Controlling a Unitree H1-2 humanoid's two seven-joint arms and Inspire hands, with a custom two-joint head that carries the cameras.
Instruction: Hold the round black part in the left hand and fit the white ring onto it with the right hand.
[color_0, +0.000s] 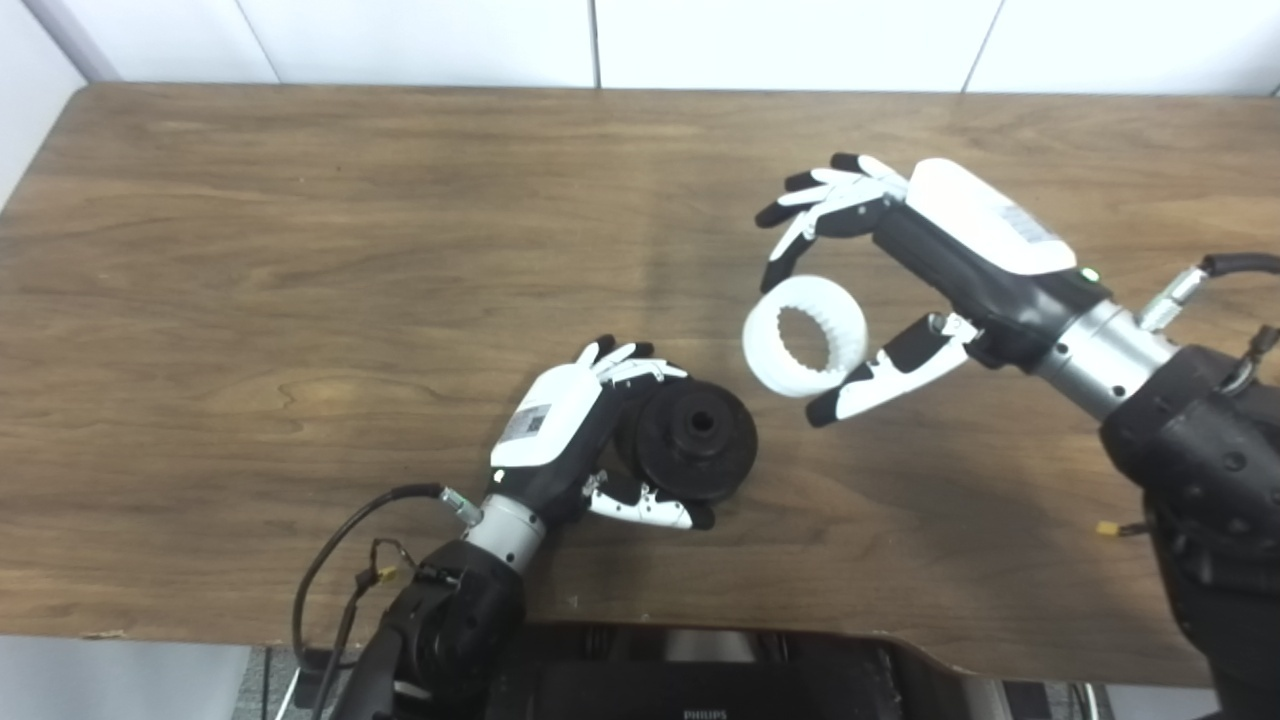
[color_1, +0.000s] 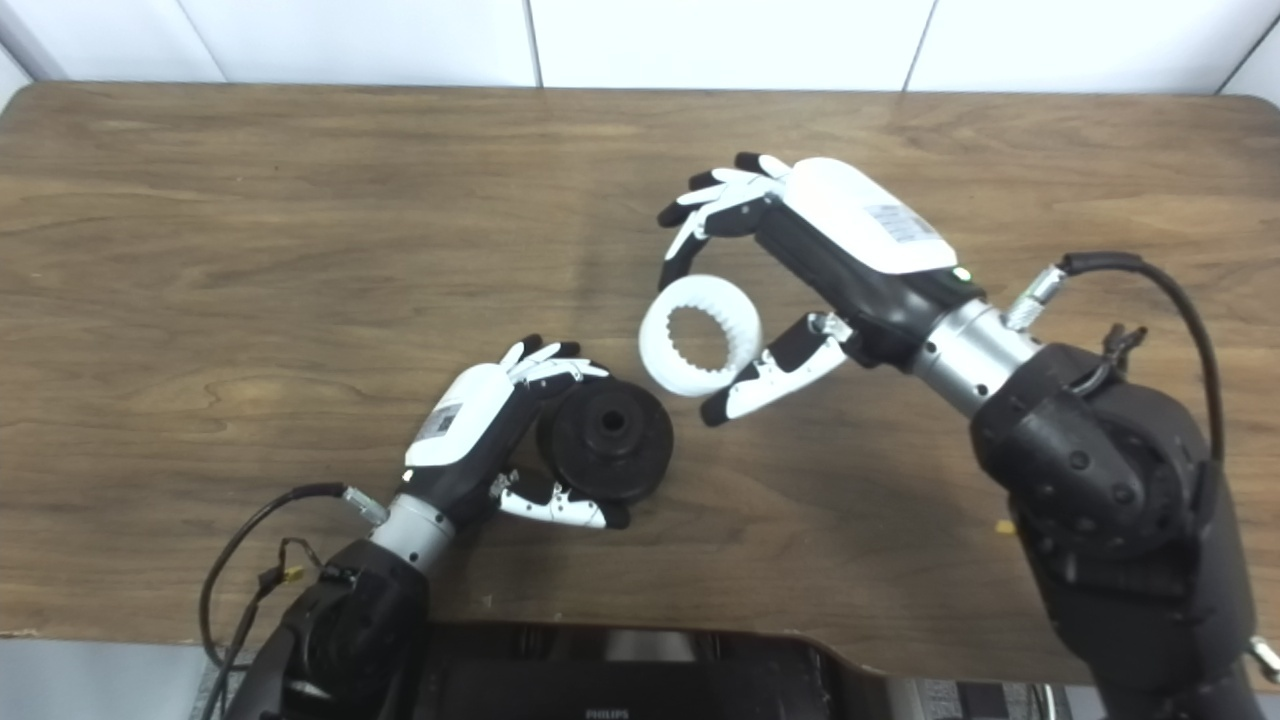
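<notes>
Looking down through the left eye view, the wooden table (color_0: 300, 250) fills the frame, with a white panelled wall (color_0: 600, 40) along its far edge at twelve o'clock and a dark Philips-marked unit (color_0: 700, 680) cut off at six o'clock. The left hand (color_0: 580, 430) grips the round black part (color_0: 695, 440) low over the table, fingers curled behind it and thumb under its near rim, its flat face and centre hole turned up toward the camera. At about one o'clock from it, apart from it, the toothed white ring (color_0: 805, 337) sits pinched in the right hand (color_0: 900, 270), one finger on its top edge and the thumb at its lower right; the other fingers fan out clear of it. Nothing lies between ring and part.

In the right eye view the same pair shows: the black part (color_1: 610, 440) partly masked on its left by the left hand (color_1: 490, 420), so its back side is hidden. The ring (color_1: 700, 335) is held by the right hand (color_1: 800, 260); whether ring or part touches the table cannot be told.
</notes>
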